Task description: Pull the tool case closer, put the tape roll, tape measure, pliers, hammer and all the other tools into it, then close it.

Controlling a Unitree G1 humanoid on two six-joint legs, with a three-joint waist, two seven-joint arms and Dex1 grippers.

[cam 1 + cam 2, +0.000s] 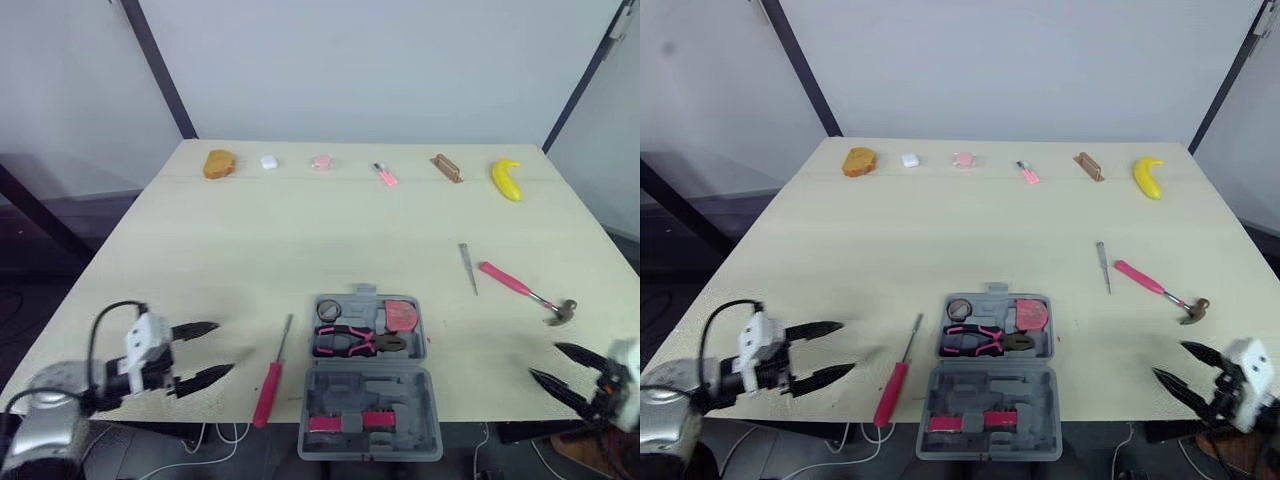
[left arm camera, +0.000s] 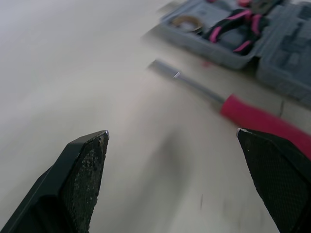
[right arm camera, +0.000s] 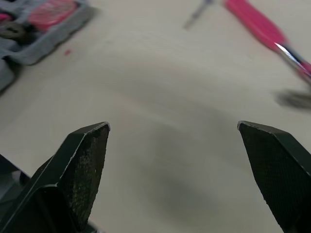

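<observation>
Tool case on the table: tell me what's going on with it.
The open tool case sits at the table's near edge, already holding the tape roll, tape measure and pliers. A red screwdriver lies left of it; the hammer and a thin metal rod lie to its right. The left tool and right tool are open, holding nothing.

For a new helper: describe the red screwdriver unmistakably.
On the pale table, find the open grey plastic tool case at the near edge. The red-handled metal screwdriver lies just left of it, the only loose tool that side.
</observation>
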